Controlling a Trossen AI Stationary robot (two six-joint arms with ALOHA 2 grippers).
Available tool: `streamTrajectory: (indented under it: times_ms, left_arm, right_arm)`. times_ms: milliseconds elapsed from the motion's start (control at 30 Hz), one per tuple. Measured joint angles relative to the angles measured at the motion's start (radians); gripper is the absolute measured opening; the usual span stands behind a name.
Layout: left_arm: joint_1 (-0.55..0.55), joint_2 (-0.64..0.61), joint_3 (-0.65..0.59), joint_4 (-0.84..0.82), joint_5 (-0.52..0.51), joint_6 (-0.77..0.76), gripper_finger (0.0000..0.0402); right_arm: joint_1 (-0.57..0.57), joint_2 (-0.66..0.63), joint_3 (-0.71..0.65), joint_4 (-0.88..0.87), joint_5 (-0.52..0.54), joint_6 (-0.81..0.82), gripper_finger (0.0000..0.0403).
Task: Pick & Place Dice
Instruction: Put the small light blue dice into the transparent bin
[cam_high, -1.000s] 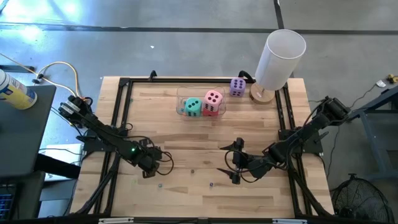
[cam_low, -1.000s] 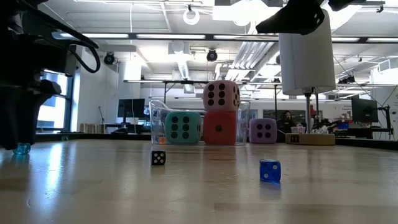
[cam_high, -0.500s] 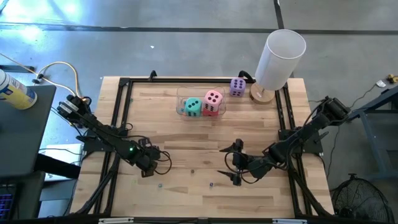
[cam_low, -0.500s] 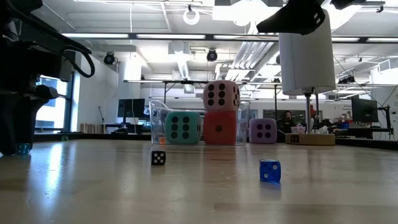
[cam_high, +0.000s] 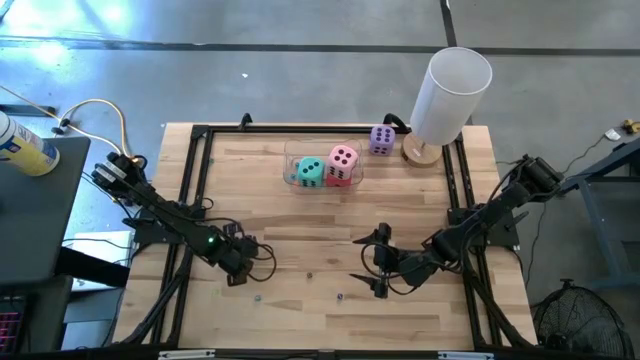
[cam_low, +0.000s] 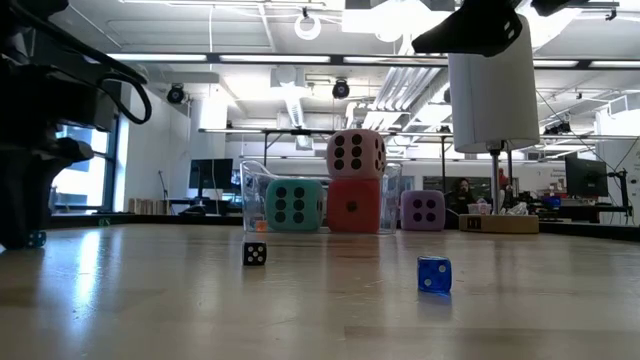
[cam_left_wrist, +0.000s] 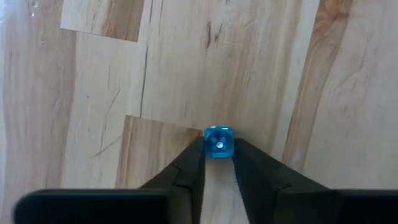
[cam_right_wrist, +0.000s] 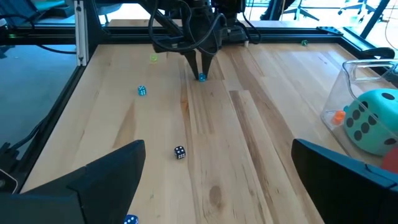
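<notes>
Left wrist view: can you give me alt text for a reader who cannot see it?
Seen from just above, the left gripper has its two dark fingers closed on a small translucent blue die, one pip on its top face, resting on the light wooden table. Nothing else is in view.

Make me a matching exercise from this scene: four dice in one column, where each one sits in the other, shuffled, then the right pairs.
Things
1. pink die
2. teal die
3. purple die
4. small blue die

Places
A. between the left gripper's fingertips
B. beside the white cylinder, outside the clear box
C. on top of the red die
D. in the clear box, next to the red die

Pairs: 1-C, 2-D, 3-B, 4-A
</notes>
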Motion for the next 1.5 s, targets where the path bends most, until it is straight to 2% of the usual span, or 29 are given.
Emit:
streamTrajectory:
  times_ms: [133, 500, 700, 900, 1067, 1167, 1333, 1500]
  left_arm:
    - [0.000, 0.000, 0.000, 0.000, -0.010, 0.022, 0.0040]
    - [0.000, -0.012, -0.002, 0.030, -0.040, 0.045, 0.0048]
    - [0.059, -0.112, 0.037, 0.041, -0.138, 0.174, 0.0046]
    - [0.239, -0.234, 0.129, 0.046, -0.141, 0.445, 0.0045]
    - [0.467, -0.261, 0.188, 0.197, -0.131, 0.731, 0.0045]
    - [0.625, -0.249, 0.197, 0.287, -0.038, 0.830, 0.0045]
    - [0.864, -0.206, 0.199, 0.369, 0.165, 0.854, 0.0045]
    - [0.983, -0.126, 0.199, 0.431, 0.270, 0.851, 0.0045]
  right_arm:
    - [0.000, 0.000, 0.000, 0.000, 0.001, 0.000, 0.0396]
    - [0.000, 0.000, 0.000, 0.000, 0.001, 0.000, 0.0396]
    - [-0.001, 0.000, 0.000, 0.012, 0.002, 0.000, 0.0396]
    - [-0.006, 0.000, 0.000, 0.017, 0.001, 0.000, 0.0396]
    - [-0.006, 0.000, 0.000, 0.017, 0.001, 0.003, 0.0396]
    - [-0.005, 0.000, 0.000, 0.023, 0.000, 0.004, 0.0396]
    - [-0.003, 0.001, -0.001, 0.014, -0.029, 0.045, 0.0396]
    - [-0.003, 0.001, -0.001, 0.012, -0.030, 0.058, 0.0396]
